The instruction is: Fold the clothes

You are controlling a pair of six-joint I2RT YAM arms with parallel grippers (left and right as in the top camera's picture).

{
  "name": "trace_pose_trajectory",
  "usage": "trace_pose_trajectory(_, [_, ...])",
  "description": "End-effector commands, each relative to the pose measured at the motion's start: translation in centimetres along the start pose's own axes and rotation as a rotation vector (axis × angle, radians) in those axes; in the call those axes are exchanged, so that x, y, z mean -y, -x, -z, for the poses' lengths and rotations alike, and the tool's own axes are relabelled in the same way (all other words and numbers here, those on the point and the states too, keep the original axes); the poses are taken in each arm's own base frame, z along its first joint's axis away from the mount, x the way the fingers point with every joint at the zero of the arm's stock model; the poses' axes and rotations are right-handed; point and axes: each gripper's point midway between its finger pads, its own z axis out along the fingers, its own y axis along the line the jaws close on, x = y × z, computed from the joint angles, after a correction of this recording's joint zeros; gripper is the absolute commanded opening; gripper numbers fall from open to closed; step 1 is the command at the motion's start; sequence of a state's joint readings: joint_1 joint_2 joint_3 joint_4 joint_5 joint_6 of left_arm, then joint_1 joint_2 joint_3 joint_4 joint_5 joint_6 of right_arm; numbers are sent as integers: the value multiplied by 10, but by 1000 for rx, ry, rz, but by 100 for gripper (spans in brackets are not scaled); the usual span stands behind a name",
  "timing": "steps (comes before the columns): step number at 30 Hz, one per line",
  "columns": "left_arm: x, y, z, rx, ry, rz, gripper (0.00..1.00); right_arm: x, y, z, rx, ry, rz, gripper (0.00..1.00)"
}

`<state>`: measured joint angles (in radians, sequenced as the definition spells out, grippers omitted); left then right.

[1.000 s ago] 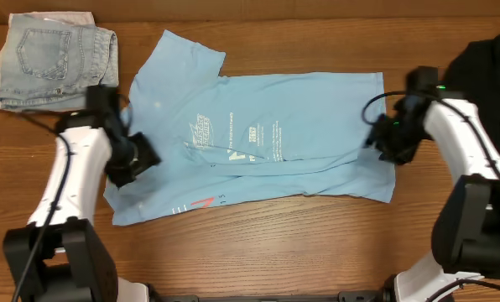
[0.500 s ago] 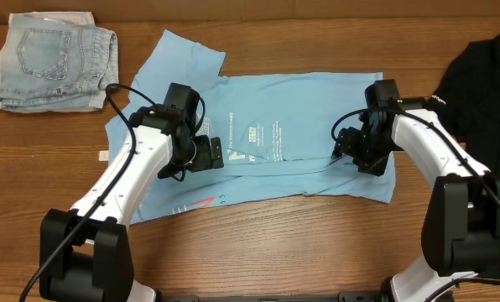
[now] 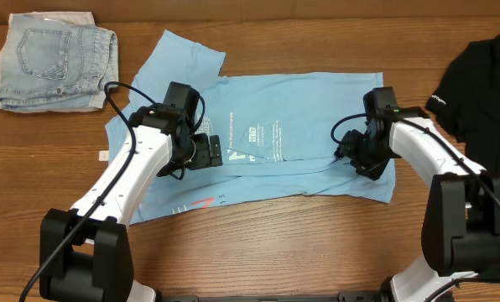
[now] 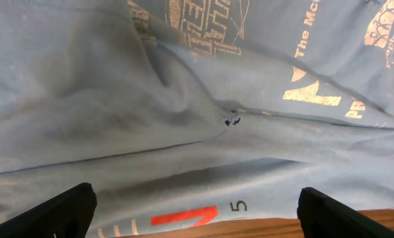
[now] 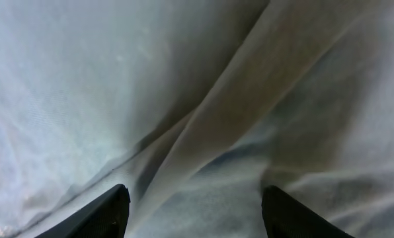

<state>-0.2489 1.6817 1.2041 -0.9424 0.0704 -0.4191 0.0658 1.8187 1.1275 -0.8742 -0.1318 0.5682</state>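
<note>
Sky-blue T-shirt lies flat on the surface, long axis side to side between my arms, fold ridge along the near edge. Left claw spread wide over the print, right claw fingers apart over the ridge at the hem end, neither pinching cloth. Each arm sits nearest its own end, so I'd grab straight down.

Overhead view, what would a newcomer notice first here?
A sky-blue T-shirt lies spread across the middle of the table, with the left gripper and right gripper both open low over it. Pale denim shorts sit at the far left corner, a black T-shirt at the right edge.
</note>
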Motion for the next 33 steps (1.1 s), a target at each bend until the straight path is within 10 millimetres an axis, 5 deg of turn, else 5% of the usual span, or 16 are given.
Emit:
trace_pose_trajectory(1, [1, 6, 1, 16, 5, 14, 100, 0, 6, 0, 36, -1, -35, 66])
trace_pose_trajectory(9, [0, 5, 1, 12, 7, 14, 100, -6, 16, 1, 75, 25, -28, 45])
trace_pose_trajectory(33, [0, 4, 1, 9, 9, 6, 100, -4, 18, -12, 67, 10, -55, 43])
